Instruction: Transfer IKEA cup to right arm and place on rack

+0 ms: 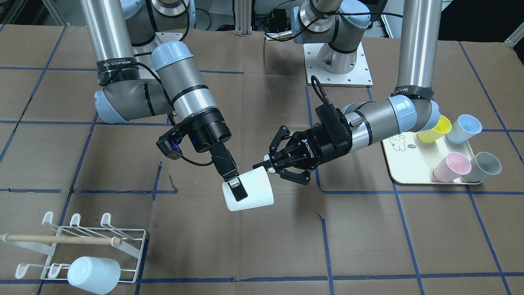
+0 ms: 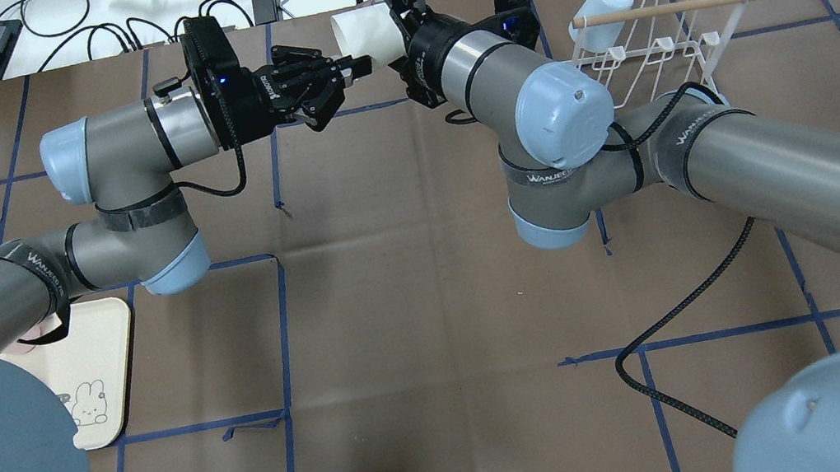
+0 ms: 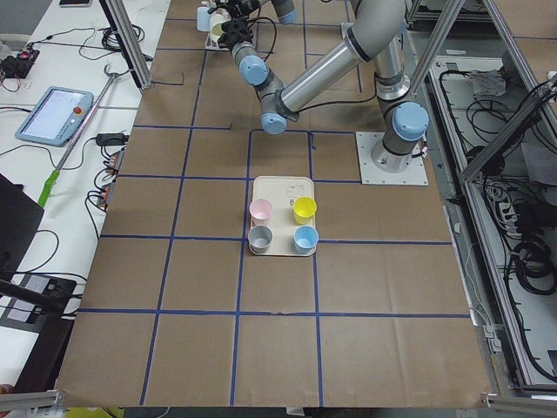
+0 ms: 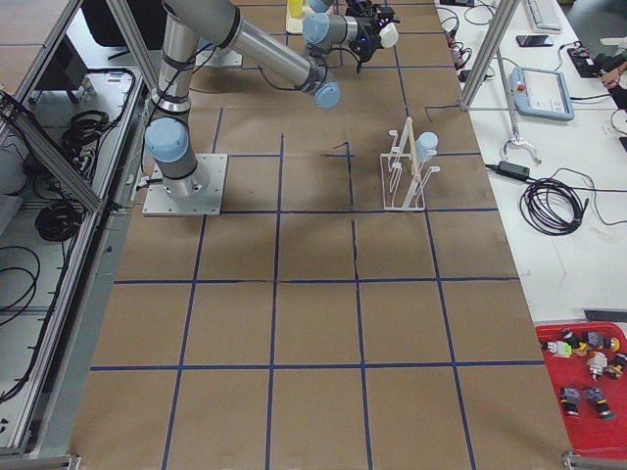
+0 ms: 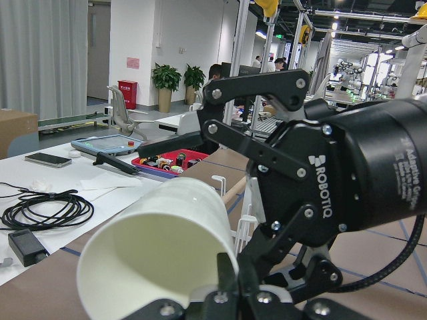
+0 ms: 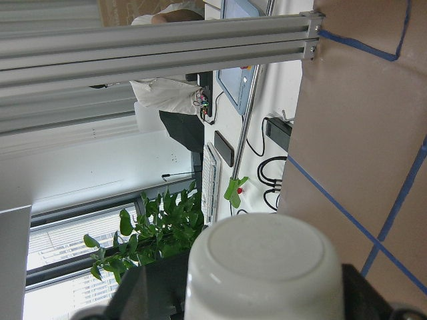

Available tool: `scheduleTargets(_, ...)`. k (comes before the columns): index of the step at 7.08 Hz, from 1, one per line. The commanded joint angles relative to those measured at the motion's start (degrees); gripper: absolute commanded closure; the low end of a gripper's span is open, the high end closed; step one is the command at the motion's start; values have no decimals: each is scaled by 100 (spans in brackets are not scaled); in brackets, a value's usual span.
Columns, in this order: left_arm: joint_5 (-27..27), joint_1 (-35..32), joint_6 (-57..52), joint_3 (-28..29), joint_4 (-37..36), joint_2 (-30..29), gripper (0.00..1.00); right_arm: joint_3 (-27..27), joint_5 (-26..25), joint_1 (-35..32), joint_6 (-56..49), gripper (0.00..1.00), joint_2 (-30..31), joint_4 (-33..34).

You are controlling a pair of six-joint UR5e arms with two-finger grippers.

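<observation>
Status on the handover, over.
Left gripper pinching rim of white cup; right gripper open around its body. Cup in mid-air between them. Rack holds one pale blue cup, other prongs free.

cream tray (image 1: 409, 164) (rabbit drawing) holding four cups (image 1: 448, 166)

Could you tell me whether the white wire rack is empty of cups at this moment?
No, the front-facing view shows a pale blue cup resting upturned on the rack, below its wooden dowel.
</observation>
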State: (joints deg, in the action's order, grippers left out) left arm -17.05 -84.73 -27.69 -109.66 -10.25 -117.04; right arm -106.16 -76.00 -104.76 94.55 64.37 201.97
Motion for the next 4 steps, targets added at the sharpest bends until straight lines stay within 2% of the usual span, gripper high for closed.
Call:
scheduleTargets(1,0,0,0,-3,-3,6,90,-1,15,-9,2,4,-20,0)
scheduleTargets(2,-9,0,0,6,-3,-3,90,8,15,-9,-7,6,-81,0)
scheduleTargets(4,0,0,0,6,-3,14,90,8,50,-1,-16,21,-82,0)
